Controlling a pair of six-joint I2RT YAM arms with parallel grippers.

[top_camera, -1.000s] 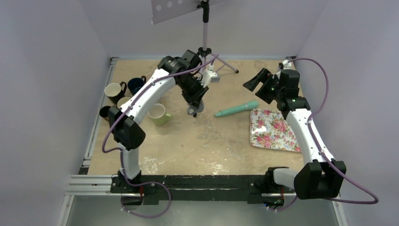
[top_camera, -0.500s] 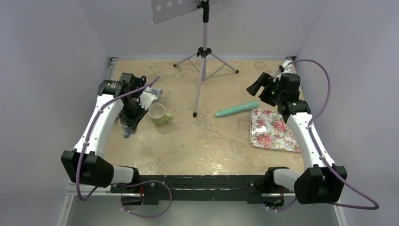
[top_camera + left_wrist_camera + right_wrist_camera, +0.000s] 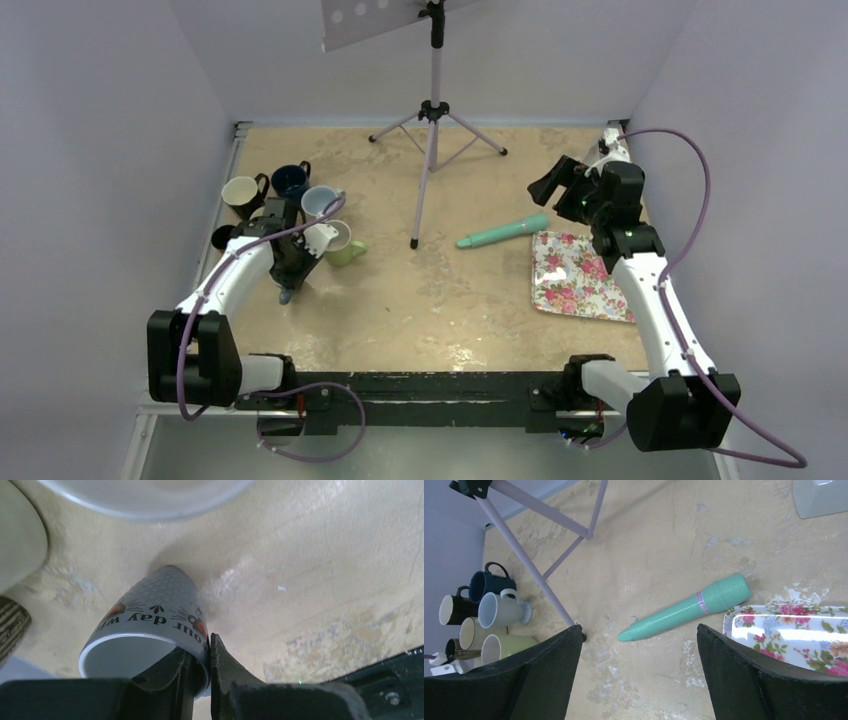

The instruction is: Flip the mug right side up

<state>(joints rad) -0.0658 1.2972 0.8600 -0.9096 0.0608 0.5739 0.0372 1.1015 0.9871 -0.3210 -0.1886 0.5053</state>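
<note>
A grey mug with black lettering and red marks [image 3: 155,605] is held by its rim. My left gripper [image 3: 202,645] is shut on that rim, one finger inside the mug and one outside. The mug's open mouth faces the wrist camera and its base points down at the sandy table. In the top view the left gripper [image 3: 290,268] is at the left side, next to the green mug [image 3: 342,246], and the held mug [image 3: 287,292] shows just below it. My right gripper [image 3: 548,183] is open and empty, high at the right.
Several mugs stand at the left: a light blue one [image 3: 318,200], a dark blue one [image 3: 290,180] and a black one [image 3: 243,193]. A teal stick [image 3: 503,231] lies beside a floral tray [image 3: 580,275]. A tripod [image 3: 432,110] stands at the back.
My left arm has swung from the table's middle to the left with the mug, then drawn nearer and lower beside the green mug. The right arm has barely moved.
</note>
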